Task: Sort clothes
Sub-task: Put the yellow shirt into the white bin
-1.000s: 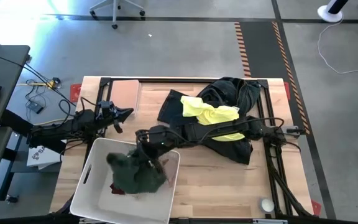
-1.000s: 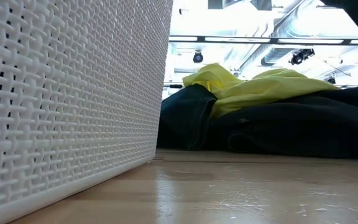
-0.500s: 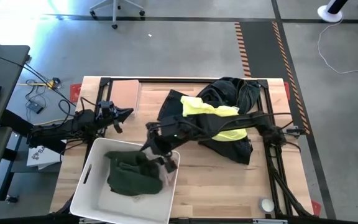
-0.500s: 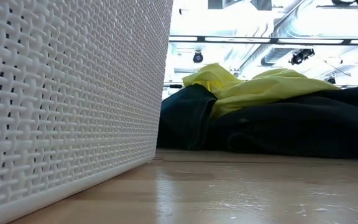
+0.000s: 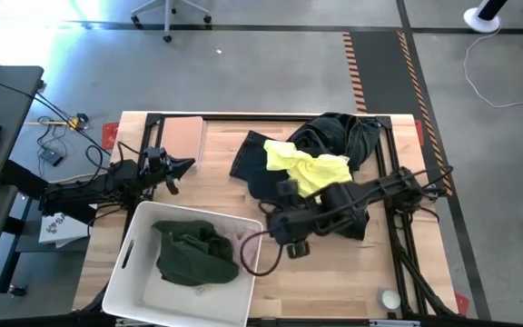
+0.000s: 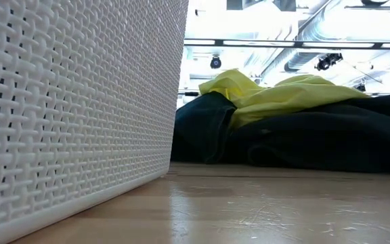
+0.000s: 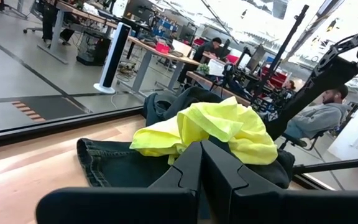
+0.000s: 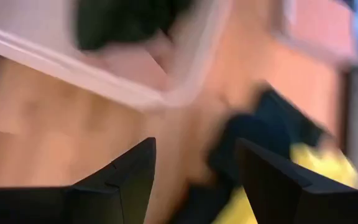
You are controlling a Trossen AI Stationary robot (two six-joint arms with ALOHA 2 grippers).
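A dark green garment (image 5: 193, 254) lies bunched in the white woven basket (image 5: 125, 272) at the table's near left; it also shows in the right wrist view (image 8: 123, 18). A bright yellow garment (image 5: 313, 168) lies on top of dark jeans and black clothes (image 5: 339, 136) at the far right. My right gripper (image 5: 278, 234) is open and empty over bare table, between the basket and the pile; its own view (image 8: 194, 180) shows the fingers apart. My left gripper (image 5: 178, 167) is shut and empty, left of the pile (image 7: 201, 168).
A tan flat board (image 5: 182, 136) lies at the far left. A small white ball (image 5: 389, 298) sits near the front right corner. In the low view the basket wall (image 6: 80, 102) fills the left side, with bare wood in front of the pile (image 6: 303, 139).
My right gripper has let go of the dark green garment over the basket and gone toward the table's right edge. The garment, first hanging below the gripper, has fallen and now lies bunched in the basket.
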